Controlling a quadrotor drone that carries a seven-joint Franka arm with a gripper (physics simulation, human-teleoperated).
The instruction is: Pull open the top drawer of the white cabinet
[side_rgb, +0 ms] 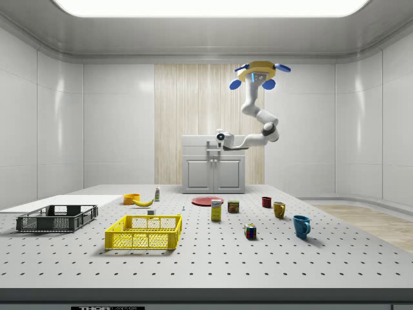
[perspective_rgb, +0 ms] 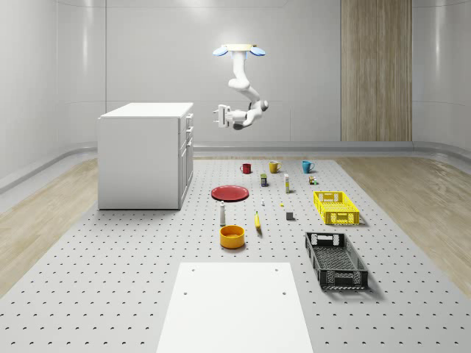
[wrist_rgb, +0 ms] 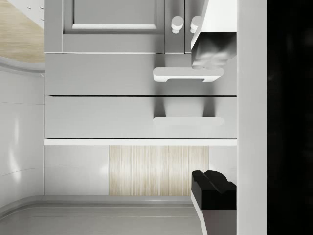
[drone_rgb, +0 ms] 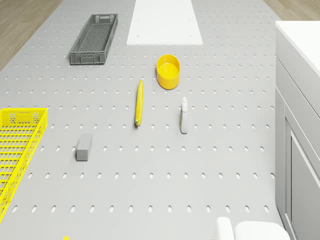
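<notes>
The white cabinet (perspective_rgb: 141, 156) stands at the whole-scene view's left, its drawers facing right. The drone (perspective_rgb: 239, 50) hovers high to the right of the cabinet, and the arm bends down and back toward the cabinet front. My gripper (perspective_rgb: 219, 115) hangs at top-drawer height, a short gap from the front. In the side view my gripper (side_rgb: 219, 137) lines up with the cabinet's (side_rgb: 214, 165) upper edge. In the wrist view the top drawer (wrist_rgb: 98, 117) is shut, its handle (wrist_rgb: 188, 121) just beside my open gripper (wrist_rgb: 213, 122), whose fingers (wrist_rgb: 212, 193) stand above and below it.
On the pegboard floor right of the cabinet lie a red plate (perspective_rgb: 230, 193), a yellow bowl (perspective_rgb: 232, 236), a banana (perspective_rgb: 257, 220), three mugs, a yellow crate (perspective_rgb: 335, 207) and a black crate (perspective_rgb: 335, 259). A white sheet (perspective_rgb: 234, 305) lies in front.
</notes>
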